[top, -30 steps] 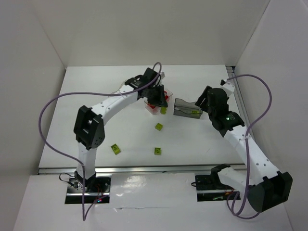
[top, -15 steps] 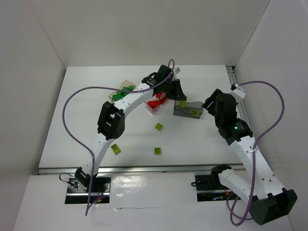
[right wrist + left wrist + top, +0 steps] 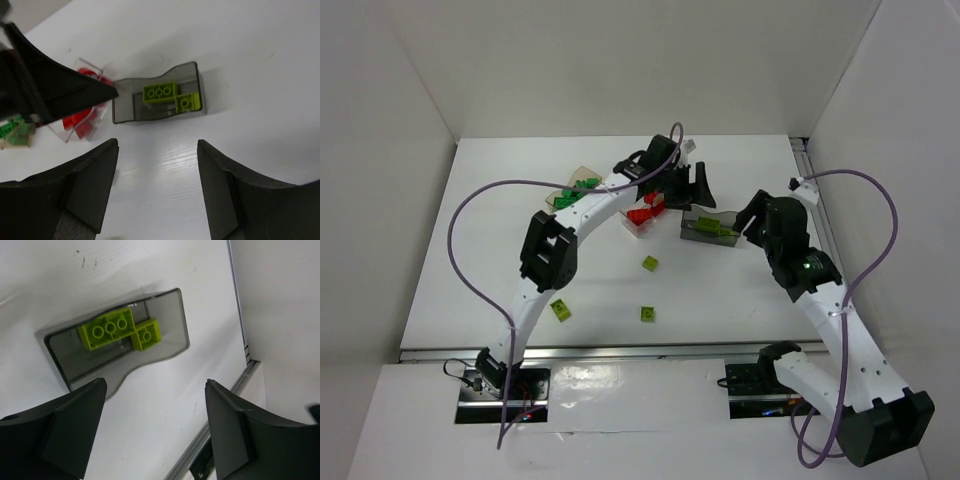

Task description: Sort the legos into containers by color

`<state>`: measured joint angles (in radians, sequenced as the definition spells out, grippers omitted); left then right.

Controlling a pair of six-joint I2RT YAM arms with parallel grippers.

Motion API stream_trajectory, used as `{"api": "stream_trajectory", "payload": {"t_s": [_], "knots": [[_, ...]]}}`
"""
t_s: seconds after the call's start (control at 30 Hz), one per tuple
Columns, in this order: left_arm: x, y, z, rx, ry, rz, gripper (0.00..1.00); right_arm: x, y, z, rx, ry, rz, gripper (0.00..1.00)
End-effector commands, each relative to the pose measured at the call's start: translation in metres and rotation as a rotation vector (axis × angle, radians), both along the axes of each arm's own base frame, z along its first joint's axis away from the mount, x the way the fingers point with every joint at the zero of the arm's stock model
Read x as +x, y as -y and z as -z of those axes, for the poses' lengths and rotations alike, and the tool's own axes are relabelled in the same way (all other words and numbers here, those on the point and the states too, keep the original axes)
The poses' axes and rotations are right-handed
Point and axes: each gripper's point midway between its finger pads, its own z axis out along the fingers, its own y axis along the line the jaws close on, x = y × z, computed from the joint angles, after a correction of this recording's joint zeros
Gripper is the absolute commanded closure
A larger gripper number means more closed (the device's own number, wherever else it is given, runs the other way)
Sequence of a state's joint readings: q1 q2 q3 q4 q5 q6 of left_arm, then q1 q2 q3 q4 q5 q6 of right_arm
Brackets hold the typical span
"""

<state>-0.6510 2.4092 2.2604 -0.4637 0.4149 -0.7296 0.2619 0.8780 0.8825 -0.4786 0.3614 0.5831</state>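
Taking 12 o'clock as straight away from the arm bases, the nearest things on the white counter are three loose yellow-green legos: one close to 6 o'clock of the counter's middle, another out toward 8 o'clock, and a third a little farther in, all well apart from the trays and from both arms. Beyond them, toward 2 o'clock, the right fingers are spread wide with nothing between them, at about 3 o'clock of the grey tray and aimed at it; the right wrist view shows that tray lying past the two open tips, not touching them. Inside the grey tray a longer yellow-green brick and a shorter yellow-green brick lie touching each other against one wall. Just beside that tray, at its 9 o'clock, the clear tray holds red legos. The left fingers hang over the counter at roughly 11 o'clock of the grey tray, also parted wide and gripping nothing, and the left wrist view looks down between them onto the two bricks. Farthest, at 10 o'clock of the clear tray, the tan tray holds green legos
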Motion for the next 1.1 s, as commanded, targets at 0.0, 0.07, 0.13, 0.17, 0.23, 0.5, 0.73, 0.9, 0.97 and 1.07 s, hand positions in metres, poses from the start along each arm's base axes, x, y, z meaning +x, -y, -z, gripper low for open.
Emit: {"api": "stream_trajectory", "payload": {"t_s": [0.0, 0.07, 0.13, 0.17, 0.23, 0.5, 0.73, 0.9, 0.97, 1.07], "knots": [[-0.008, -0.016, -0.099, -0.084, 0.179, -0.004, 0.13, 0.006, -0.028, 0.02, 0.027, -0.035, -0.164, 0.28], [-0.01, -0.044, -0.14, -0.075, 0.262, -0.069, 0.16, 0.009, -0.051, 0.038, 0.031, -0.086, -0.264, 0.28], [-0.002, -0.085, -0.133, 0.005, 0.248, -0.182, 0.17, 0.005, -0.08, 0.063, 0.023, -0.15, -0.353, 0.25], [-0.006, -0.106, -0.159, -0.009, 0.282, -0.236, 0.17, 0.005, -0.094, 0.066, 0.026, -0.152, -0.395, 0.23], [-0.003, -0.154, -0.137, 0.076, 0.23, -0.334, 0.17, -0.002, -0.125, 0.077, 0.013, -0.176, -0.489, 0.16], [-0.039, -0.284, -0.1, 0.317, 0.134, -0.576, 0.11, 0.012, -0.21, 0.149, -0.274, -0.342, -0.758, 0.09], [-0.07, -0.33, -0.069, 0.367, 0.054, -0.636, 0.11, 0.037, -0.227, 0.181, -0.393, -0.401, -0.809, 0.11], [-0.07, -0.341, -0.068, 0.363, 0.041, -0.661, 0.11, 0.038, -0.233, 0.198, -0.395, -0.423, -0.837, 0.22], [-0.07, -0.341, -0.068, 0.363, 0.041, -0.661, 0.11, 0.037, -0.235, 0.199, -0.381, -0.426, -0.839, 0.26], [-0.069, -0.343, -0.068, 0.357, 0.037, -0.664, 0.11, 0.034, -0.235, 0.205, -0.376, -0.436, -0.85, 0.35]]}}
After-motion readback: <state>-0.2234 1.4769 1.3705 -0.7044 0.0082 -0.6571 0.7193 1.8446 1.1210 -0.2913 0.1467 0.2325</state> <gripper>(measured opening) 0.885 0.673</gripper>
